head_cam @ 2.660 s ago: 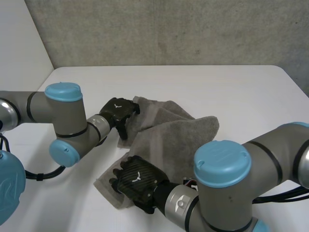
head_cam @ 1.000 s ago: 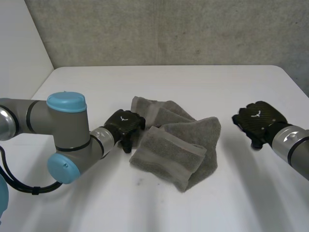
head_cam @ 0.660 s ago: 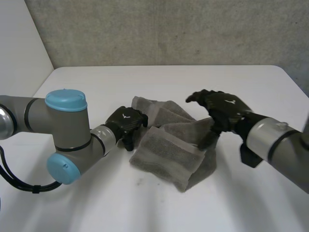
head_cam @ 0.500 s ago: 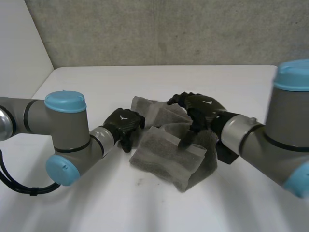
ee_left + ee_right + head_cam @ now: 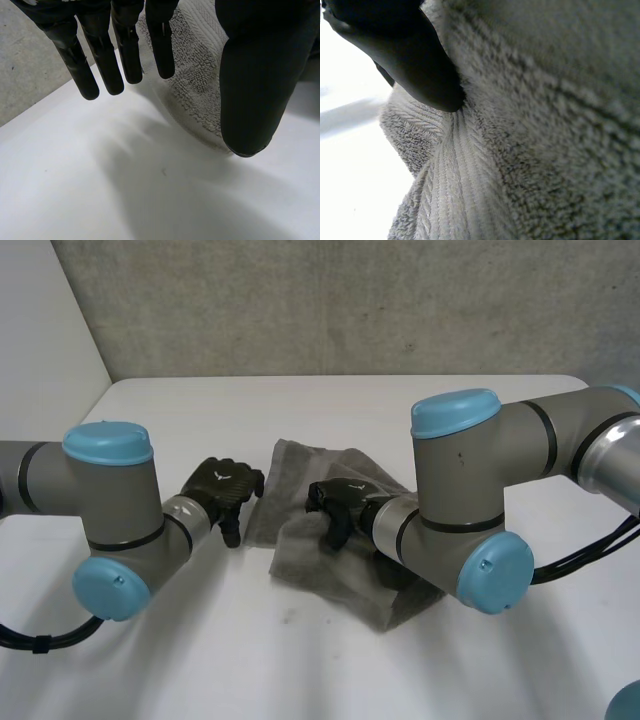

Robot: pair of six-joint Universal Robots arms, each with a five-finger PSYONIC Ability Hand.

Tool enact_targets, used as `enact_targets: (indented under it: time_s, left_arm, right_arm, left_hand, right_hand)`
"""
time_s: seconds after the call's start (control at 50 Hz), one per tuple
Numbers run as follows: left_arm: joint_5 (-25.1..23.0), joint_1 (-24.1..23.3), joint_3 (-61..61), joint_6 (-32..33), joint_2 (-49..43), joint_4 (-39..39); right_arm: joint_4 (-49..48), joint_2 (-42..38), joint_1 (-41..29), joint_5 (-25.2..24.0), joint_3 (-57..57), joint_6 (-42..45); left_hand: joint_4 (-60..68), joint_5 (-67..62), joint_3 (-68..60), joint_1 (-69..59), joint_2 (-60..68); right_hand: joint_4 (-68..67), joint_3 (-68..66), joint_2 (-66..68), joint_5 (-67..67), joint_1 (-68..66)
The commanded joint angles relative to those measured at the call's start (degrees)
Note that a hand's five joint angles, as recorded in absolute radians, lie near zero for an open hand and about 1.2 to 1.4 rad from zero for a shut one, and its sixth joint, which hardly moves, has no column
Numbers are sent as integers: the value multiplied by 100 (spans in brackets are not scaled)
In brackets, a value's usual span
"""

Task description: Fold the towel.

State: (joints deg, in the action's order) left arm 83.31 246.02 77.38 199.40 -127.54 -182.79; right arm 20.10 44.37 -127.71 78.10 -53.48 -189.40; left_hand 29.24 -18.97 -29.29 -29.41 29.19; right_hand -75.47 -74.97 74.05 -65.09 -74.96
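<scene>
At your far left, the left arm (image 5: 110, 510) reaches in over the white counter (image 5: 300, 670). Its left hand (image 5: 222, 490) hangs just beside the towel's left edge. In the left wrist view you can see that hand slack and empty: its fingers (image 5: 100, 65) are straight and spread above bare counter, and its thumb (image 5: 255, 85) stands apart from them. The towel's ribbed border lies under the thumb side, and nothing is held.

Moving right, the grey towel (image 5: 310, 565) lies rumpled near the middle of the counter. It is partly doubled over itself, with one flap towards you and another layer spreading towards the far side.

The right hand (image 5: 338, 502) sits on top of the towel, about at its middle, where the layers overlap. In the right wrist view a dark part of that hand presses against a ridge of the cloth. It is gripping the towel, not only resting on it.

The right arm (image 5: 470, 480) bends across the towel's right side and covers part of it.
</scene>
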Motion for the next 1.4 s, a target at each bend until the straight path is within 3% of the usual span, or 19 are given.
enact_targets:
  time_s: [0.02,0.24,0.6,0.88,0.98,1.02,1.04,1.06,1.26,1.4]
  left_arm:
    - [-25,-19,49,-7,-16,-11]
    - [-34,-63,58,-16,-78,-168]
    - [-16,-397,-38,-191,-280,-626]
    - [54,-819,-531,-1167,-711,-679]
    - [115,-828,-759,-1193,-913,-688]
    - [246,-828,-908,-1185,-1079,-688]
    - [247,-828,-908,-1185,-1080,-688]
    - [317,-828,-961,-1185,-1132,-679]
    - [405,-705,-979,-1132,-895,-652]
    - [379,190,-768,-1105,482,-521]
  right_arm:
    - [-163,825,71,47,-337,175]
    - [-1042,3032,651,12,-1805,1582]
    - [-1043,4167,730,-32,-1982,1591]
    - [-1034,4818,722,-32,-2069,1591]
    - [-1034,5011,713,-32,-2166,1591]
    - [-1034,5056,713,-41,-2210,1599]
    - [-1034,5082,722,-41,-2254,1599]
    - [-1034,5082,722,-41,-2254,1599]
    - [-1016,5082,783,-164,-2254,1819]
    - [-938,4776,1678,-1146,-2474,3336]
  left_hand:
    - [352,-379,-346,-334,356]
    - [268,-295,-262,-251,272]
    - [-506,479,512,524,-502]
    - [-557,530,562,574,-552]
    - [604,-631,-598,-587,608]
    - [3782,-3809,-3777,-3765,3787]
    - [3800,-3827,-3794,-3782,3804]
    - [5063,-5090,-5058,-5046,5068]
    - [5076,-5103,-5071,-5059,5081]
    - [5076,-5103,-5071,-5059,5081]
  right_hand:
    - [-453,-503,595,-491,-504]
    - [-453,-503,595,-491,-504]
    - [-453,-503,595,-491,-504]
    - [-453,-503,595,-491,-504]
    - [-453,-503,595,-491,-504]
    - [-453,-503,595,-491,-504]
    - [-453,-503,595,-491,-504]
    - [-453,-503,595,-491,-504]
    - [-453,-503,595,-491,-504]
    - [-453,-503,595,-491,-504]
